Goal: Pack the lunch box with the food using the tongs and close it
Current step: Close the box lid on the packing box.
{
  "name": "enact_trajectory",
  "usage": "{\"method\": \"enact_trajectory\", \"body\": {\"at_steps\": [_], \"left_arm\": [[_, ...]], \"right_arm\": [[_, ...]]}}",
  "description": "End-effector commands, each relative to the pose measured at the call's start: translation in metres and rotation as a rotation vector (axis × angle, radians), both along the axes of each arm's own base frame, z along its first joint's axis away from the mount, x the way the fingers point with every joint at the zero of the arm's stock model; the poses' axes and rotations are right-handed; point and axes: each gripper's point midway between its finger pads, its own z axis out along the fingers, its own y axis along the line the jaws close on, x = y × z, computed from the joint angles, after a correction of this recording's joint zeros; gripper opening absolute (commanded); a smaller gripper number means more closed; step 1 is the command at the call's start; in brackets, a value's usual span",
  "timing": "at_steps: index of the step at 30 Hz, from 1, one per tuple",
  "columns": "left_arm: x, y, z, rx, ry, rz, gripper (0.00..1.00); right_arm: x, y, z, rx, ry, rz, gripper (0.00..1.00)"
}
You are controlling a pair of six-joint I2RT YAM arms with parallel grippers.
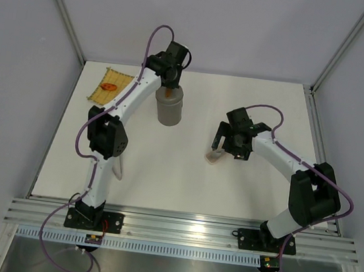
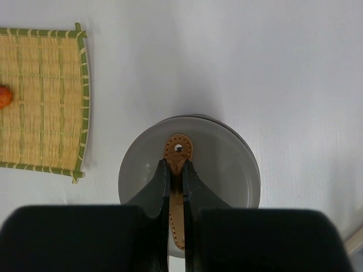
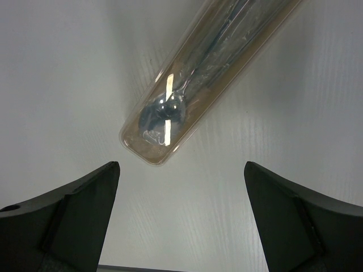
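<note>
Toward the back left of the tabletop stands the lunch box, with its lid resting on top. Above it, the left hand is pinched tight on the lid's brown handle. Near the box, on its left, lies a mat carrying one orange piece of food. Well apart, the right hand hovers with jaws spread wide, gripping nothing, over a clear case of metal cutlery.

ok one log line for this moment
left gripper shut on handle | lid over lunch box | right gripper open above case | food on mat
</note>
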Motion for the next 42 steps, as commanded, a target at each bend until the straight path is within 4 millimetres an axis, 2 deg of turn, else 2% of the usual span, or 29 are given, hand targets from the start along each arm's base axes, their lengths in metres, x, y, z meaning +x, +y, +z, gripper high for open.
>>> {"method": "enact_trajectory", "body": {"at_steps": [1,10,18,22,23,27,31,36,42], "left_arm": [[-0.005,0.009,0.001,0.058,-0.005,0.004,0.00],[-0.004,0.004,0.005,0.036,-0.006,-0.021,0.00],[-0.012,-0.003,-0.012,0.015,0.049,-0.042,0.00],[-0.024,-0.008,-0.024,-0.017,0.087,-0.056,0.00],[-0.031,-0.004,-0.031,-0.011,0.107,-0.054,0.00],[-0.040,-0.003,-0.039,-0.018,0.125,-0.061,0.00],[-0.043,0.000,-0.034,-0.012,0.115,-0.055,0.00],[-0.037,0.001,-0.024,-0.002,0.083,-0.055,0.00],[-0.038,-0.001,-0.022,-0.014,0.078,-0.060,0.00]], "right_arm": [[0.008,0.009,0.010,0.009,-0.025,0.024,0.99],[0.007,0.011,0.008,0.008,-0.019,0.033,0.99],[0.008,0.011,0.007,0.005,-0.016,0.034,0.99],[0.008,0.010,0.005,0.001,-0.011,0.037,0.99],[0.008,0.011,0.004,-0.001,-0.010,0.040,0.99],[0.006,0.012,-0.001,-0.002,0.006,0.045,0.99],[0.006,0.012,-0.001,-0.001,0.005,0.045,0.99],[0.008,0.013,0.002,0.001,-0.003,0.042,0.99],[0.006,0.012,0.002,0.004,-0.005,0.037,0.99]]}}
